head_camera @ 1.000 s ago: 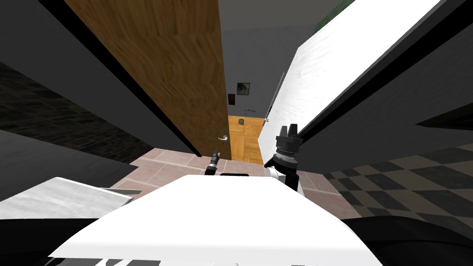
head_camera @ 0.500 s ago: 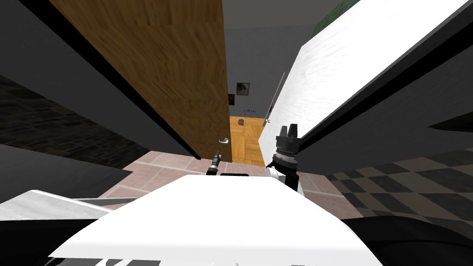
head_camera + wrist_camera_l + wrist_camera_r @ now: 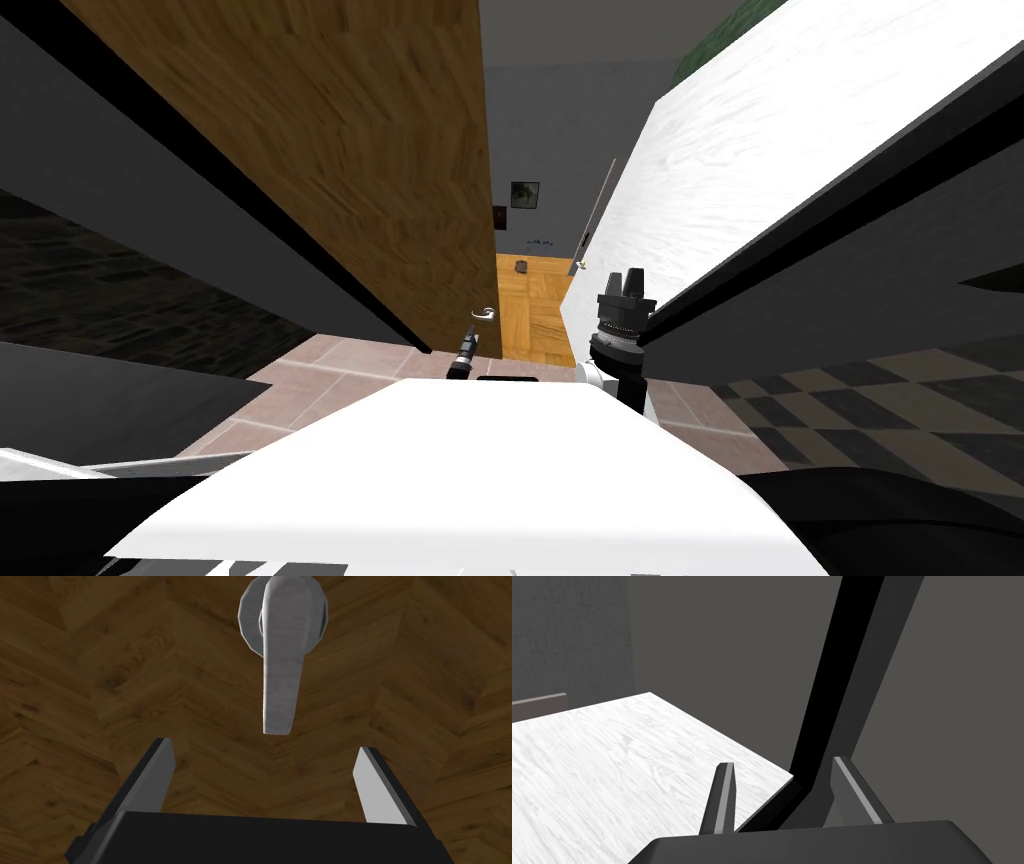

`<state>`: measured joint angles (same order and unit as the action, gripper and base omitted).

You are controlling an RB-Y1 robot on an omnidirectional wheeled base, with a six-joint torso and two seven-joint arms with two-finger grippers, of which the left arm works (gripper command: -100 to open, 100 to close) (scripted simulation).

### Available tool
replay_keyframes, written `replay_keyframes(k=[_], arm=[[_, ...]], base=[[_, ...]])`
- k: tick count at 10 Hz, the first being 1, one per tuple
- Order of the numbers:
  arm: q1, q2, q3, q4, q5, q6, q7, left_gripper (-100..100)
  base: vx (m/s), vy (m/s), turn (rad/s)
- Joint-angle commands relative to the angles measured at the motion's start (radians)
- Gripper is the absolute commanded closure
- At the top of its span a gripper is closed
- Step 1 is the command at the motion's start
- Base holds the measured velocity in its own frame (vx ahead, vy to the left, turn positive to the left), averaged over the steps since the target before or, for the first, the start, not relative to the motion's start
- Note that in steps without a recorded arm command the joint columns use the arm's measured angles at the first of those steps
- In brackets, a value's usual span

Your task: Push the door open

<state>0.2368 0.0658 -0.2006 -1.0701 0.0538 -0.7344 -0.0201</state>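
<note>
Since the left claw (image 3: pixel 265 746) stands spread and empty, its two blades apart with nothing between them, the push looks set to come from the hand itself rather than from a grip. Just ahead of the blades, and apart from them, is the grey lever (image 3: pixel 280 676). Its free end points back toward the claw and its round plate lies farther on. Behind the lever the brown wood door (image 3: pixel 100 686) runs flat across the claw's whole front; whether the blades touch it I cannot tell. I judge the door stiff, hinged and fairly heavy, so it should swing rather than flex. The lever is smooth and may slip, so the flat wood just beside it, far from the hinges, is the better place to press. The right claw (image 3: pixel 782 762) is spread too and empty, facing the edge of a white panel (image 3: pixel 612 766) and a dark frame (image 3: pixel 857 651). Beyond the door's free edge, a gap shows a wood floor (image 3: pixel 530 300).
</note>
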Motion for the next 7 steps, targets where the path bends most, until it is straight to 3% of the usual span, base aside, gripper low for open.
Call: replay_keyframes(k=[1,6,7], arm=[[-0.012,-0.002,0.006,0.013,0.001,0.0,-0.001,-100],[-0.035,-0.013,0.018,0.035,0.003,0.003,-0.002,-100],[-0.035,-0.013,0.018,0.035,0.003,0.003,-0.002,100]], base=[[0.196,-0.067,-0.019],[0.157,-0.021,-0.016],[-0.012,0.003,0.003]])
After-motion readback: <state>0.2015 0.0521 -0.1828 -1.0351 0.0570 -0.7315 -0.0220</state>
